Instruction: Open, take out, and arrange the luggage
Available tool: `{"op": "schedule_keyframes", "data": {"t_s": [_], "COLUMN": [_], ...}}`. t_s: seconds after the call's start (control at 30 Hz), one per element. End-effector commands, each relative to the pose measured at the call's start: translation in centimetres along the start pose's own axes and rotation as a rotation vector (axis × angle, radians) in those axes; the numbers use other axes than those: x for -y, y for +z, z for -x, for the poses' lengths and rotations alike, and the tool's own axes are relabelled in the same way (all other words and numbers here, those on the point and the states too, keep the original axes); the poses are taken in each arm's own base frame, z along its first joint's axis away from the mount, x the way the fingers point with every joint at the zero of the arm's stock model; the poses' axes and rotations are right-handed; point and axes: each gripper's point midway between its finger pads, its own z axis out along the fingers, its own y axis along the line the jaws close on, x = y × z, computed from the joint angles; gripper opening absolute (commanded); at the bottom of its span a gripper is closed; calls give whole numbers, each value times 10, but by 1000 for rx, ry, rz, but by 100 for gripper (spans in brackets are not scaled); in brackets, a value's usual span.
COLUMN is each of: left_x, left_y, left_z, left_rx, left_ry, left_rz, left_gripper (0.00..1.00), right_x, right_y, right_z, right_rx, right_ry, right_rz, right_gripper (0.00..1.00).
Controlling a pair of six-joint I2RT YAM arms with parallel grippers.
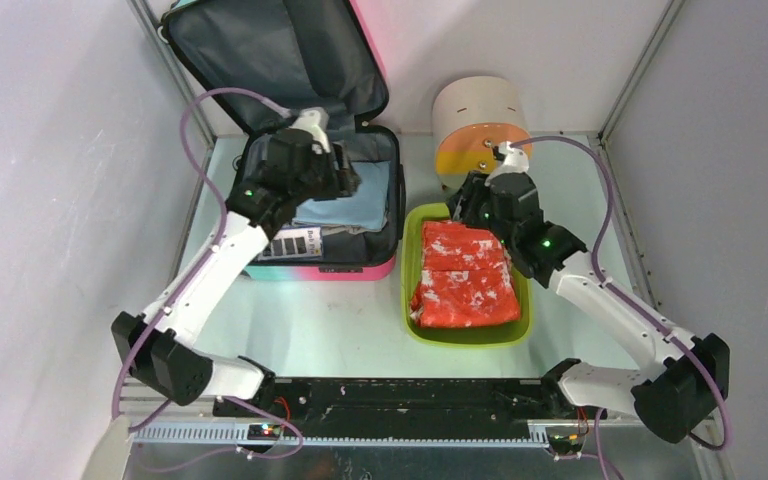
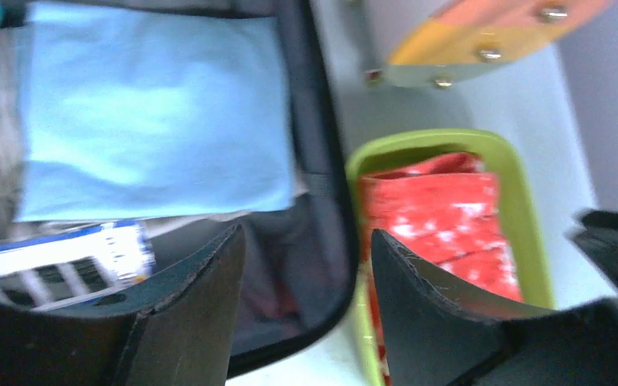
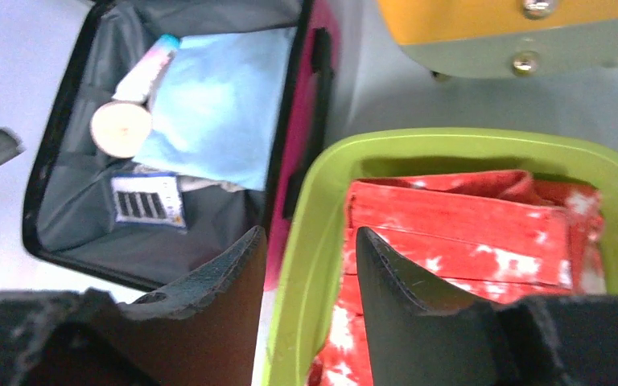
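We find the luggage (image 1: pixel 280 60) open at the far left of the bench (image 1: pixel 300 330), lid up. The red cloth (image 1: pixel 465 275) lies folded in the green tray (image 1: pixel 520 335). Left to unpack: blue cloth (image 1: pixel 350 205), card (image 3: pixel 146 201), possibly a tube (image 3: pixel 133 104). Both left fingers (image 2: pixel 201 297) and right fingers (image 3: pixel 217 289) stand spread, holding nothing

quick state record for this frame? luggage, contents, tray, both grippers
luggage: open, lid raised
contents: folded blue cloth, tube, barcode card
green tray: right of luggage, holds folded red cloth
left gripper: open, empty, over luggage
right gripper: open, empty, over tray's far end
cylinder: behind tray
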Motion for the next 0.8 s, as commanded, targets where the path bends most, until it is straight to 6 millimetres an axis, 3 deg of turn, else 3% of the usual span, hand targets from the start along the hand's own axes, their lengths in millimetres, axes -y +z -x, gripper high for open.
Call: {"op": "schedule_keyframes", "data": {"t_s": [0.0, 0.23, 0.43, 0.53, 0.77], "left_x": [-66, -155, -189, -201, -237], "left_y": [3, 31, 54, 61, 72], "left_z": [-9, -22, -43, -53, -74], "left_rx": [-120, -256, -322, -345, -376], "left_ry": [47, -56, -106, -120, -204], "left_rz": [83, 148, 170, 178, 216], "left_gripper": [65, 70, 70, 70, 73], "right_x": [-30, -69, -88, -101, -104], "right_y": [0, 14, 53, 60, 68], "right_z": [11, 2, -15, -20, -29], "right_rx": [36, 16, -55, -58, -66], "right_ry": [-17, -58, -55, -71, -86], "right_rz": [28, 87, 32, 45, 46], "right_gripper": [45, 42, 45, 45, 45]}}
